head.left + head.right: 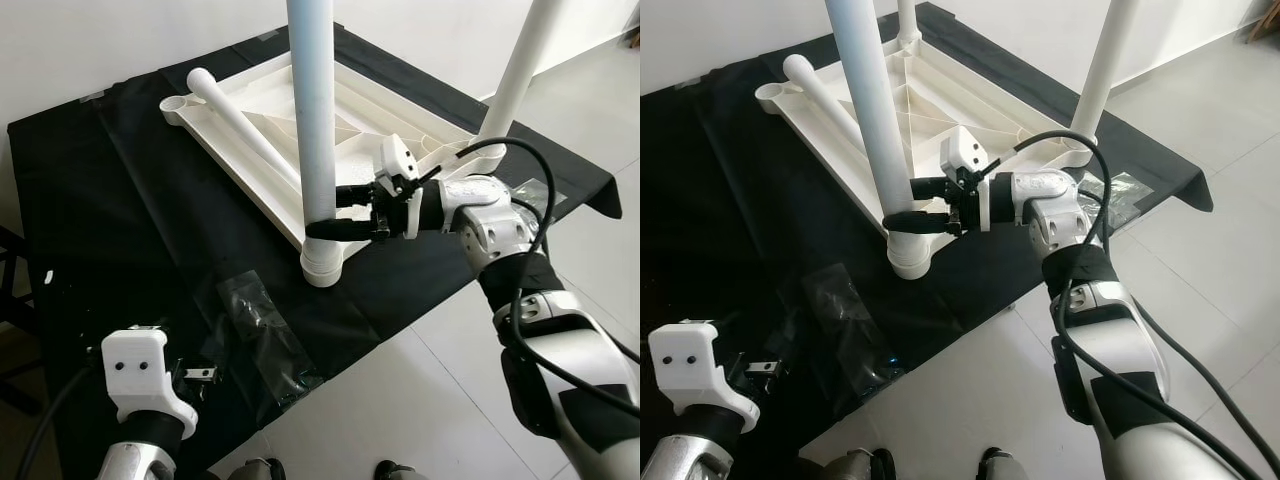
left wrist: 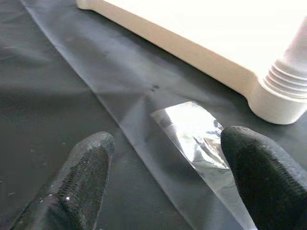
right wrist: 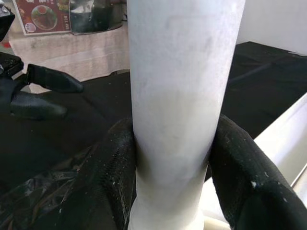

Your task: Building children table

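Observation:
A white plastic table top [image 1: 236, 165] lies upside down on a black cloth [image 1: 90, 220]. One white leg [image 1: 312, 110] stands upright in the near corner socket [image 1: 322, 266]. My right gripper [image 1: 326, 213] is shut on this leg just above the socket, its fingers [image 3: 111, 182] pressed against both sides. A second leg [image 1: 520, 60] stands at the right corner. Another leg [image 1: 243, 123] lies loose across the underside near an empty socket [image 1: 176, 103]. My left gripper [image 2: 163, 158] hangs open low over the cloth, above a clear plastic bag [image 2: 192, 132], holding nothing.
Crumpled clear plastic bags [image 1: 258, 328] lie on the cloth between me and the near corner. White floor tiles [image 1: 420, 400] run along the front and right of the cloth. A white wall [image 1: 100, 40] stands behind. Dark furniture [image 1: 8, 270] sits at the far left.

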Motion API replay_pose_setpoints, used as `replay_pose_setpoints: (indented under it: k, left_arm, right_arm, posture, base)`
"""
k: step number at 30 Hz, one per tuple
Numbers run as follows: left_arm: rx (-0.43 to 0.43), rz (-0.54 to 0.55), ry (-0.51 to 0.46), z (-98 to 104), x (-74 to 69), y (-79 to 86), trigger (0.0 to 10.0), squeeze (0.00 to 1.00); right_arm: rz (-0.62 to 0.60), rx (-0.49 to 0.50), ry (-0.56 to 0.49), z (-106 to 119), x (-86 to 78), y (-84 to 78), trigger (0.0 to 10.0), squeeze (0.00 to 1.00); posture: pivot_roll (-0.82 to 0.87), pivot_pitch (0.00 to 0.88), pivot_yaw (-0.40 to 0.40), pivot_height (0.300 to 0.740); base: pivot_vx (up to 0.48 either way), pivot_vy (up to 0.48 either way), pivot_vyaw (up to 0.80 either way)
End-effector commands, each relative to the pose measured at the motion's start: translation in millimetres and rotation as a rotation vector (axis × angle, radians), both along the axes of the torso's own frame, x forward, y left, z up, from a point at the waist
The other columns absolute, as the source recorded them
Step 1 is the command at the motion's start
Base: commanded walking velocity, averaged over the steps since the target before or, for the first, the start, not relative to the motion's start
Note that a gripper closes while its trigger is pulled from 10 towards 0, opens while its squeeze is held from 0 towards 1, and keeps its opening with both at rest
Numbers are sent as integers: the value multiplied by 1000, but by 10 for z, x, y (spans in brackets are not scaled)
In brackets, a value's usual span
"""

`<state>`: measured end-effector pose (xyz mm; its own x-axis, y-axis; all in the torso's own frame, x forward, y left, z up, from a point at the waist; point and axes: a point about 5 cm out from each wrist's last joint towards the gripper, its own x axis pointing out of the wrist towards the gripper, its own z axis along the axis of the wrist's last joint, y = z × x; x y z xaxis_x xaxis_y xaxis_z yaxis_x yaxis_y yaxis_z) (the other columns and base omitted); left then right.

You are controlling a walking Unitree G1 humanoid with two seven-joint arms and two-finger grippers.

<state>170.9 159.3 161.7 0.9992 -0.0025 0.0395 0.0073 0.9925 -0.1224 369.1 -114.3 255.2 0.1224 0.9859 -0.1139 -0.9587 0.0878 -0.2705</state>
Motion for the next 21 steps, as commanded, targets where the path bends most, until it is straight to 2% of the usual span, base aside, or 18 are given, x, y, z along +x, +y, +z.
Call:
replay_pose_setpoints:
  k: [1,2,4,5,6,7,8,9,12,13,14,16,17,21]
  left_arm:
    - [-5,-6,1,-36,-5,8,10000,0]
    - [-12,-25,-3,-44,3,-2,10000,0]
    - [-12,-25,-3,-44,3,-2,10000,0]
    - [-17,-37,-5,-49,10,-11,10000,0]
    - [-17,-37,-5,-49,10,-11,10000,0]
    - [-18,-42,-7,-53,16,-16,10000,0]
    - [-18,-42,-7,-53,16,-16,10000,0]
    - [-20,-44,-9,-57,19,-13,10000,0]
    - [-20,-44,-9,-57,19,-13,10000,0]
    - [-22,-42,-12,-57,35,-4,10000,0]
    - [-22,-40,-14,-65,57,4,10000,0]
    - [-22,-40,-14,-65,57,4,10000,0]
    - [-28,-36,-16,-92,101,27,10000,0]
    - [-29,-36,-17,-100,113,34,10000,0]
  right_arm:
    - [-9,42,-11,-35,-10,10,0,0]
    - [-88,83,-10,-82,-15,26,0,0]
    - [-88,83,-10,-82,-15,26,0,0]
    - [-208,123,4,-155,-27,53,0,0]
    - [-208,123,4,-155,-27,53,0,0]
    - [-462,186,-17,-255,-33,86,0,0]
    - [-462,186,-17,-255,-33,86,0,0]
    - [-839,210,-57,-431,-117,44,0,0]
    - [-839,210,-57,-431,-117,44,0,0]
    - [-966,197,-61,-625,-396,171,0,0]
    - [-1004,196,-54,-698,-592,295,0,0]
    - [-1004,196,-54,-698,-592,295,0,0]
    - [-929,191,-11,-768,-758,490,0,0]
    - [-924,188,-4,-779,-758,510,0,0]
  posture:
    - [91,230,21,740]
    - [75,229,18,740]
    - [75,229,18,740]
    - [71,228,11,740]
    - [71,228,11,740]
    - [68,230,3,740]
    - [68,230,3,740]
    - [54,231,2,740]
    - [54,231,2,740]
    - [57,234,20,740]
    - [46,215,35,740]
    - [46,215,35,740]
    - [51,200,26,740]
    - [50,199,26,740]
  base:
    - [0,0,0]
    - [0,0,0]
    - [0,0,0]
    - [0,0,0]
    - [0,0,0]
    - [0,0,0]
    - [0,0,0]
    - [0,0,0]
    - [0,0,0]
    - [0,0,0]
    - [0,0,0]
    - [0,0,0]
    - [0,0,0]
    - [0,0,0]
